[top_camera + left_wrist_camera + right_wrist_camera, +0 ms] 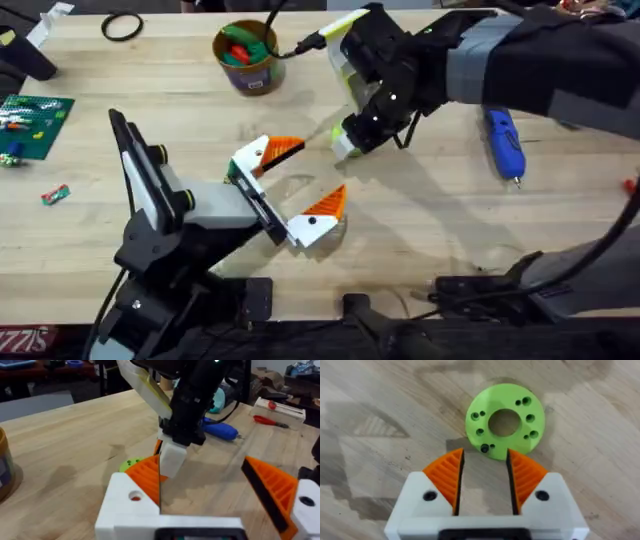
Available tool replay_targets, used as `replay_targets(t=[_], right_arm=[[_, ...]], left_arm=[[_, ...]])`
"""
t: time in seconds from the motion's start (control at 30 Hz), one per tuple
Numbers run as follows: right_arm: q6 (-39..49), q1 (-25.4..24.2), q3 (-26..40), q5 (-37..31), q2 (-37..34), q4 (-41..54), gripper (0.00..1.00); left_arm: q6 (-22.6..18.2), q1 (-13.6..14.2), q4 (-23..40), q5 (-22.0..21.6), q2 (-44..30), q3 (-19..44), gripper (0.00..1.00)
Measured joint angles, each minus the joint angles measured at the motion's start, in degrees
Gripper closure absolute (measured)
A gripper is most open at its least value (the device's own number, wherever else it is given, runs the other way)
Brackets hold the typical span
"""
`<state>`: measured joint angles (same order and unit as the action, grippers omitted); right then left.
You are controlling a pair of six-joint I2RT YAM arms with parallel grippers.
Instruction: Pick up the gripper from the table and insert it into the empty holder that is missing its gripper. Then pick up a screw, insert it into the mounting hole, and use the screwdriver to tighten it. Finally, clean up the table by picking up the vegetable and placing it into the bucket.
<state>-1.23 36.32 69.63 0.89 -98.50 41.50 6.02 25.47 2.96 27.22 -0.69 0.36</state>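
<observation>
A: Where does the green disc [505, 421] lie?

B: Flat on the bare wood near the middle of the desk [420, 230], well apart from every edge. In the right wrist view the right pincer [485, 477] hovers just over it, the two orange pads parted with a gap between them, their tips at the disc's near rim. Nothing is gripped.

A: And the left pincer [305, 180]?

B: It stands spread wide, one orange pad toward the far edge and the other toward the near edge, holding nothing. It sits just beside the right pincer [350, 140], toward the desk's left side. From the left wrist view the disc [129, 464] peeks out behind one orange pad [147, 477], with the right arm's white fingertip coming down next to it.

A: The bucket [248, 52]?

B: Near the far edge, left of centre, upright, with red and green pieces [240, 48] inside. It is well apart from the disc.

A: And the screwdriver [505, 143]?

B: Lying on the right part of the desk, tip toward the near edge, untouched by either arm.
</observation>
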Motion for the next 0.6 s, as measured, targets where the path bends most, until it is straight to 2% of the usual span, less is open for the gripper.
replay_targets(t=[0.17, 0.47, 0.6], right_arm=[[0.0, 0.0, 0.0, 0.0, -0.3, -0.3, 0.562], [0.0, 0.3, 0.0, 0.0, -2.5, -1.3, 0.652], [0.0, 0.3, 0.0, 0.0, -2.5, -1.7, 0.73]], left_arm=[[0.0, 0.0, 0.0, 0.0, 0.0, 0.0, 0.015], [0.0, 0.0, 0.0, 0.0, 0.0, 0.0, 0.015], [0.0, 0.0, 0.0, 0.0, 0.0, 0.0, 0.015]])
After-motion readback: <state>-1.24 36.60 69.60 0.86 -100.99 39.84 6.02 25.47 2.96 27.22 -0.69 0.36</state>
